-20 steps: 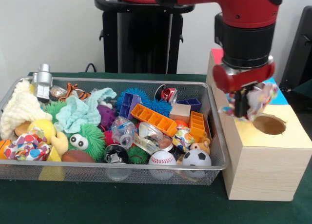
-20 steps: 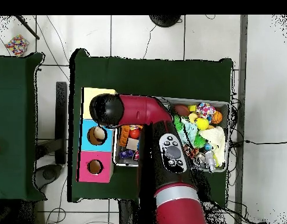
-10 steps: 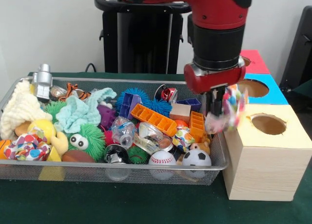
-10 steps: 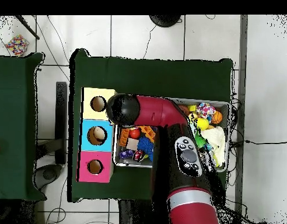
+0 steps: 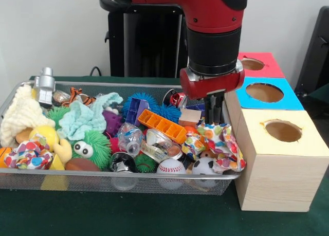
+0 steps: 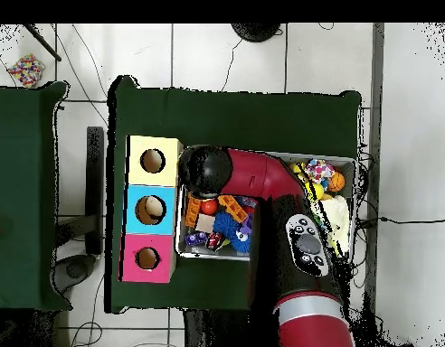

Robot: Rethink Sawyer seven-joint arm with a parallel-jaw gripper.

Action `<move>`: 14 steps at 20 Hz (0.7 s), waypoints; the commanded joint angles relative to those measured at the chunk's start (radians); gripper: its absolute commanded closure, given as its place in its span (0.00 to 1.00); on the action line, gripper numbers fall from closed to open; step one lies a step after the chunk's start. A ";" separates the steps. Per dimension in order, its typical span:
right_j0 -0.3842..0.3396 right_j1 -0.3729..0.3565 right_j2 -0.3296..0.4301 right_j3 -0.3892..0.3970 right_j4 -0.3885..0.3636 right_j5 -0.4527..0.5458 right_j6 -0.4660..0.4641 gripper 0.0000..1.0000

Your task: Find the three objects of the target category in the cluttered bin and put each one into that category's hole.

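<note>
The wire mesh bin (image 5: 103,176) is full of toys; it also shows in the overhead view (image 6: 208,256). My gripper (image 5: 216,115) hangs over the bin's right end, just above a dotted paper wad (image 5: 222,145). That wad lies spread on the toys and drapes over the bin's right rim, against the yellow-topped box. I cannot tell if the gripper touches it. A second dotted wad (image 5: 28,155) lies at the bin's left front and also shows in the overhead view (image 6: 318,170). The yellow box's hole (image 5: 283,130) is open and also shows in the overhead view (image 6: 153,161). In the overhead view my arm hides the gripper.
Blue-topped box (image 5: 263,92) and red-topped box (image 5: 254,64) stand behind the yellow one. The bin holds a cream cloth (image 5: 20,115), a mint cloth (image 5: 85,118), orange blocks (image 5: 162,125) and a baseball (image 5: 170,166). Another dotted wad (image 6: 25,68) lies far off on the floor.
My arm moved from over the yellow box's hole back over the bin's right end. The dotted wad came along with the gripper and now lies on the toys at the rim.
</note>
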 commanded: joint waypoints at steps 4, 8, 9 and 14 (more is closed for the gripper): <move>-0.036 0.037 0.076 0.092 0.042 -0.052 0.150 1.00; -0.055 0.044 0.111 0.087 0.037 -0.087 0.114 0.00; -0.054 0.045 0.111 0.082 0.034 -0.081 0.108 0.00; -0.047 0.050 0.105 0.057 0.009 -0.061 0.081 0.00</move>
